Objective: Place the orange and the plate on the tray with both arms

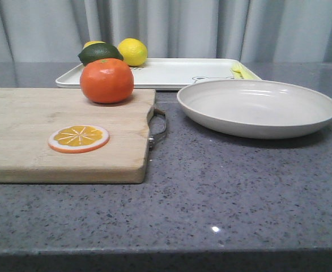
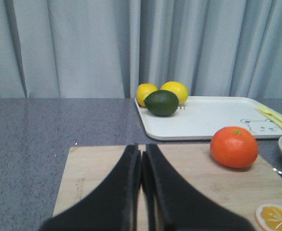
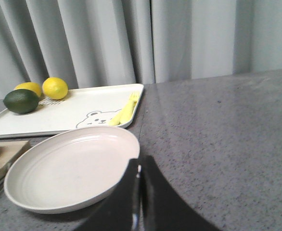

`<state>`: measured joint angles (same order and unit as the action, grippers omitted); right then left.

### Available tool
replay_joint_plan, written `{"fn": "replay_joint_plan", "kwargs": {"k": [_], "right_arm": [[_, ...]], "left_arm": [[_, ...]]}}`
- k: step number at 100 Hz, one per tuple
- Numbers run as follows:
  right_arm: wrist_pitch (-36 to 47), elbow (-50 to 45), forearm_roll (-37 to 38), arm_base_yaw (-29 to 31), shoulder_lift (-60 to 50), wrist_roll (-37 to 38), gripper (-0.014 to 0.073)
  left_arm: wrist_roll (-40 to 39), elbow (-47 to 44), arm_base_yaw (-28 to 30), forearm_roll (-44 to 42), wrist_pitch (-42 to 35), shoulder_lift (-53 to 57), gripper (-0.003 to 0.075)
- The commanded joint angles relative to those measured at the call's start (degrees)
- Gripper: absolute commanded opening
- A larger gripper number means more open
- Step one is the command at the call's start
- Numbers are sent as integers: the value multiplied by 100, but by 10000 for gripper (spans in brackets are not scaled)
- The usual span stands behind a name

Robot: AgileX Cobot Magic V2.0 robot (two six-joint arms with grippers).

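Front view: orange (image 1: 106,80) on board (image 1: 18,136).

Grey speckled bench (image 1: 239,187) w/ pale grey curtain (image 1: 211,28) behind. Wooden cutting board (image 1: 35,141) on bench's left side, metal handle (image 1: 159,129) on its right edge. Flat orange slice disc (image 1: 79,138) lies on board nr front. Further back: two yellow lemons (image 1: 132,51) & a dark green avocado (image 1: 100,53) bunched together, touching. Yellow fork-like utensil (image 3: 124,113) lies apart from the fruit, nr a faint bear drawing (image 3: 96,118).
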<state>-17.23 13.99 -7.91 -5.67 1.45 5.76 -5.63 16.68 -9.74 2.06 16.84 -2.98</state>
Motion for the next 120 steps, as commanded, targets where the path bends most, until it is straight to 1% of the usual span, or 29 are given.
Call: {"fn": "replay_joint_plan", "kwargs": {"k": [1, 10, 22, 32, 42, 53, 62, 80, 90, 94, 97, 101, 104, 108, 109, 111, 116, 120], "right_arm": [[-403, 741, -215, -6, 439, 1, -102], [-965, 1380, -215, -6, 842, 1, -102], [-1685, 2214, -215, -6, 1480, -142, -102], [-2047, 2684, -215, -6, 1930, -354, -102], [-2189, 3016, -215, -6, 2274, -400, -102], [-2235, 3104, -232, -6, 2529, -400, -102], [-2334, 3104, -274, -6, 2634, -400, -102], [-2414, 3096, -284, -6, 2694, -400, -101], [-2426, 3096, -284, -6, 2694, -400, -80], [-2426, 3096, -284, -6, 2694, -400, -50], [-2426, 3096, -284, -6, 2694, -400, -8], [-2426, 3096, -284, -6, 2694, -400, 45], [-2417, 3096, -284, -6, 2694, -400, 107], [-2405, 3096, -284, -6, 2694, -400, 174], [-2404, 3096, -284, -6, 2694, -400, 203], [-2399, 3096, -284, -6, 2694, -400, 247], [-2386, 3096, -284, -6, 2694, -400, 344], [-2370, 3096, -284, -6, 2694, -400, 409]], "left_arm": [[-40, 825, -159, 145, 116, -544, -20], [57, 1561, -307, 387, 700, -1156, -20], [326, 2413, -574, 471, 1359, -1996, -20], [339, 2972, -766, 480, 1736, -2616, -20], [339, 3413, -938, 493, 1992, -3131, -20], [370, 3641, -1090, 493, 2078, -3563, -20], [426, 3707, -1101, 493, 2054, -3786, -20], [440, 3707, -1101, 493, 2082, -3969, -20], [462, 3707, -1101, 493, 2082, -3991, -6], [475, 3707, -1101, 493, 2105, -4000, 24], [563, 3707, -1101, 493, 2118, -4000, 55], [678, 3707, -1101, 493, 2118, -4000, 115], [738, 3707, -1101, 493, 2120, -4000, 166], [774, 3707, -1101, 493, 2130, -4000, 256], [774, 3707, -1101, 493, 2130, -4000, 290], [774, 3707, -1101, 493, 2130, -4000, 325], [774, 3707, -1101, 493, 2130, -4000, 468], [774, 3707, -1101, 493, 2088, -4000, 547]]}}
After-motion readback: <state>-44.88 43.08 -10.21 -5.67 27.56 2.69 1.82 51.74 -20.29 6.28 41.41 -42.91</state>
